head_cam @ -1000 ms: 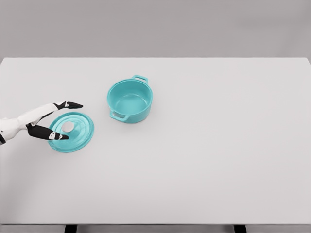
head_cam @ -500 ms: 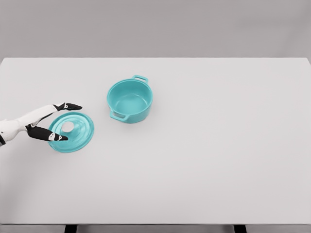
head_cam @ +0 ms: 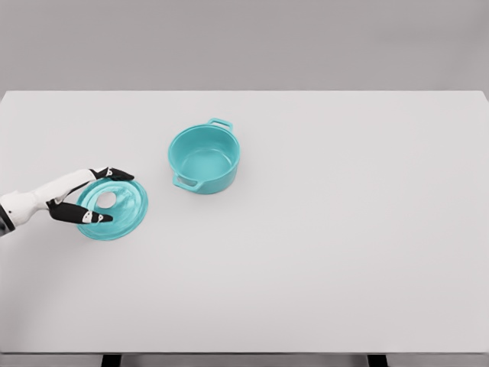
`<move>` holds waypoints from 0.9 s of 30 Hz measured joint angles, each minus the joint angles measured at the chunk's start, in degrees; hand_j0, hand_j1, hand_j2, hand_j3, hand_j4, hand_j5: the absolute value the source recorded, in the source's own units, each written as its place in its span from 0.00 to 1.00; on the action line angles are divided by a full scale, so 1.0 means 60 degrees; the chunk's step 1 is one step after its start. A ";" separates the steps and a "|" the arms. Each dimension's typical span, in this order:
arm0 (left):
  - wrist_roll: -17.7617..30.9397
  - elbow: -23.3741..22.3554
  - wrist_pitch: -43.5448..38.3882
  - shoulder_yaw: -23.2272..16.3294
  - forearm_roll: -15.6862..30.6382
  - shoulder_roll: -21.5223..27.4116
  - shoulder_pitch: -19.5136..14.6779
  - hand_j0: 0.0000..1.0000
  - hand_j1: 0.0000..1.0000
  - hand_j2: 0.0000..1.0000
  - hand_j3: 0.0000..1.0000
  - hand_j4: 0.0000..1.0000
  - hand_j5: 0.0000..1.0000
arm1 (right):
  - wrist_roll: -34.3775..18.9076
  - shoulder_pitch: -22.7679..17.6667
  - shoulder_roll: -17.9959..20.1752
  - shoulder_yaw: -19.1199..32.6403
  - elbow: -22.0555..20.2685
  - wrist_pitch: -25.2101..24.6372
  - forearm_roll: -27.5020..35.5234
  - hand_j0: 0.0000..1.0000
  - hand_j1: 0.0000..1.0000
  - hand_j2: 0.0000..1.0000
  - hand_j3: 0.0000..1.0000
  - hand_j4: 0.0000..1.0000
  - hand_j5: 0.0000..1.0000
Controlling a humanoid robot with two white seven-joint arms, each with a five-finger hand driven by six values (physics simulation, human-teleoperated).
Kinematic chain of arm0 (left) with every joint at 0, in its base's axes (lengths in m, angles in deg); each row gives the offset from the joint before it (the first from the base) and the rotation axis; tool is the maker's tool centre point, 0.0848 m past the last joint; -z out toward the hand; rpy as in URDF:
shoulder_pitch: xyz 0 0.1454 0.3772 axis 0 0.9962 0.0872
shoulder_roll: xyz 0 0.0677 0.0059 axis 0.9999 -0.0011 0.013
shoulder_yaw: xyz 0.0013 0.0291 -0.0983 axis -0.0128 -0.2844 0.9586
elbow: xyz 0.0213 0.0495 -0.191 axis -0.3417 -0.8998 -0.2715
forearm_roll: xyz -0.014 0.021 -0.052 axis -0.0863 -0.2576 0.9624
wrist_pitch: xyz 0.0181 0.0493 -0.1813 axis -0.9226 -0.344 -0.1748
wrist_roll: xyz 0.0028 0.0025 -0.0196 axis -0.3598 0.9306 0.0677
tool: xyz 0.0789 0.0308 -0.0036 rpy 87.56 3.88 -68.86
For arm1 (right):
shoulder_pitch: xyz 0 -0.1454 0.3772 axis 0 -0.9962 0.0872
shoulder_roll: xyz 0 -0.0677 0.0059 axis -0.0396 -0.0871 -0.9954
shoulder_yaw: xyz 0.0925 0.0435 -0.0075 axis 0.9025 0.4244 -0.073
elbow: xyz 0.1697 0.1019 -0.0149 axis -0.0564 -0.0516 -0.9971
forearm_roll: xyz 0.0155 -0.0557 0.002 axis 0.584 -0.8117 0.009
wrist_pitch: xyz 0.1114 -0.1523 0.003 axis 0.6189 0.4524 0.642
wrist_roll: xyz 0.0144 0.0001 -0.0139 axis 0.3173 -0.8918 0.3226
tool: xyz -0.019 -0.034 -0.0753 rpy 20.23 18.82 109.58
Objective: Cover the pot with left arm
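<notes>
Head view: we see our left hand (head_cam: 80, 195), fingers spread around the lid's (head_cam: 114, 210) white knob; the pot (head_cam: 204, 159) stands uncovered near the table's (head_cam: 344, 245) middle.

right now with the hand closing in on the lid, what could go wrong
1. The left hand straddles the lid's centre, fingers either side and not visibly closed on the white knob. A loose pinch may tilt or drop it.
2. The lid lies flat on the table, so closing fingers might push it sideways.
3. The open pot sits apart, up and right; a tilted lid could catch its rim.
</notes>
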 measured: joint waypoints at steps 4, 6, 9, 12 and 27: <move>-0.0028 -0.0095 0.0024 -0.0001 0.0004 0.0034 0.0000 0.71 0.71 0.71 0.71 0.71 0.71 | 0.0000 0.0000 0.0000 0.0000 0.0000 0.0000 0.0000 1.00 1.00 1.00 1.00 1.00 1.00; -0.0034 -0.0152 0.0029 -0.0001 0.0009 0.0056 0.0000 0.71 0.71 0.71 0.71 0.71 0.71 | 0.0000 0.0000 0.0000 0.0001 0.0000 0.0003 0.0000 1.00 1.00 1.00 1.00 1.00 1.00; -0.0038 -0.0276 0.0036 -0.0007 0.0004 0.0035 0.0015 0.68 0.68 0.68 0.68 0.68 0.68 | 0.0000 0.0000 0.0000 0.0000 0.0000 0.0002 0.0000 1.00 1.00 1.00 1.00 1.00 1.00; -0.0040 -0.0342 0.0042 -0.0080 -0.0001 0.0011 0.0000 0.62 0.62 0.62 0.62 0.62 0.62 | 0.0000 0.0000 0.0000 -0.0001 0.0000 0.0000 0.0000 1.00 1.00 1.00 1.00 1.00 1.00; -0.0038 -0.0260 0.0052 -0.0223 0.0056 0.0040 -0.0044 0.44 0.44 0.44 0.44 0.44 0.44 | 0.0000 0.0000 0.0000 -0.0002 0.0000 0.0003 0.0000 1.00 1.00 1.00 1.00 1.00 1.00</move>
